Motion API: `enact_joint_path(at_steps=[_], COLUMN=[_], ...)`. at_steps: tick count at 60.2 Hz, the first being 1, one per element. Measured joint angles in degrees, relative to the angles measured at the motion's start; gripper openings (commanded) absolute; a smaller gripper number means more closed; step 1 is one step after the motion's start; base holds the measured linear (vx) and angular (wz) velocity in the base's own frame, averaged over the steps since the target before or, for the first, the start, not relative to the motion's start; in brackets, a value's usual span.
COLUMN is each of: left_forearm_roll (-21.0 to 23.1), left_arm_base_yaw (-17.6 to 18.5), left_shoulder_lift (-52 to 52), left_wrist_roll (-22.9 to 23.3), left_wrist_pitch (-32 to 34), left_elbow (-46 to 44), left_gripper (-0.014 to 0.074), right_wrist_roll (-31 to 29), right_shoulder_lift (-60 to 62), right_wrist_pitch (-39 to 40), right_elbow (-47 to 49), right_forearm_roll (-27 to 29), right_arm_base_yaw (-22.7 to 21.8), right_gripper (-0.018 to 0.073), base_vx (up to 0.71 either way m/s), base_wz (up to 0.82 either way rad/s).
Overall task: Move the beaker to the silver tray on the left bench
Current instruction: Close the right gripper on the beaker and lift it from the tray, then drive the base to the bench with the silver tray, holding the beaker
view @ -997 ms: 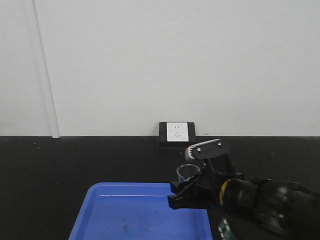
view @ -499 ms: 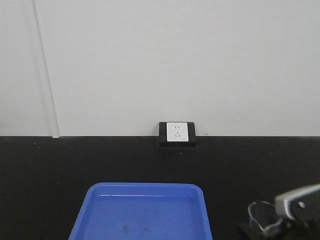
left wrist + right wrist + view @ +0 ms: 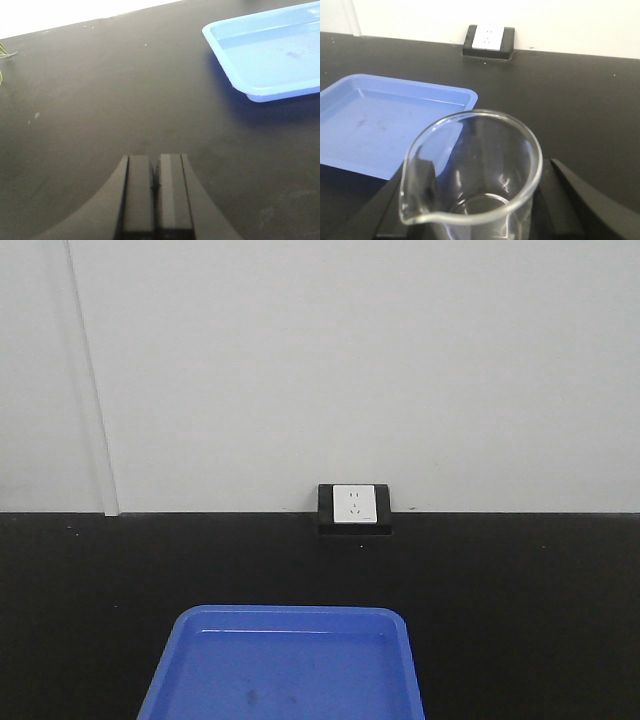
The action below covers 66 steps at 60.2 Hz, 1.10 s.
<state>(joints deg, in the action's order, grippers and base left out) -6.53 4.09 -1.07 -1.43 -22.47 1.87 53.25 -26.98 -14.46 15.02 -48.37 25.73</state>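
The small clear glass beaker (image 3: 472,170) with its pouring spout toward the camera fills the right wrist view. My right gripper (image 3: 480,200) is shut on it, one black finger on each side, and holds it above the black bench to the right of the blue tray. My left gripper (image 3: 156,175) is shut and empty over bare black bench. Neither arm nor the beaker shows in the front view. The silver tray is out of view.
A blue plastic tray (image 3: 290,665) sits on the black bench (image 3: 100,590); it also shows in the left wrist view (image 3: 270,55) and the right wrist view (image 3: 380,125). A wall socket box (image 3: 354,508) stands at the bench's back edge by the white wall.
My right gripper carried the beaker from the blue tray's far right corner to the right and toward the front camera, and has left the front view.
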Motion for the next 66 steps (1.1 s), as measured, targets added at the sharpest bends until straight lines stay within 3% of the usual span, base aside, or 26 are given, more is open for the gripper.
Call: enact_joint_path(at_steps=[66], left_forearm_roll=[0.0], left_arm_base_yaw=[0.0], left_shoulder_lift=[0.0], left_wrist_roll=[0.0], left_wrist_pitch=[0.0], left_elbow=[0.0], left_gripper=[0.0001], right_wrist_roll=[0.0], right_shoulder_lift=[0.4], right_wrist_pitch=[-0.2], right_elbow=[0.0], right_forearm_roll=[-0.95], right_arm_base_yaw=[0.0], right_gripper=[-0.0012], base_vx=[0.0], base_wz=[-0.01])
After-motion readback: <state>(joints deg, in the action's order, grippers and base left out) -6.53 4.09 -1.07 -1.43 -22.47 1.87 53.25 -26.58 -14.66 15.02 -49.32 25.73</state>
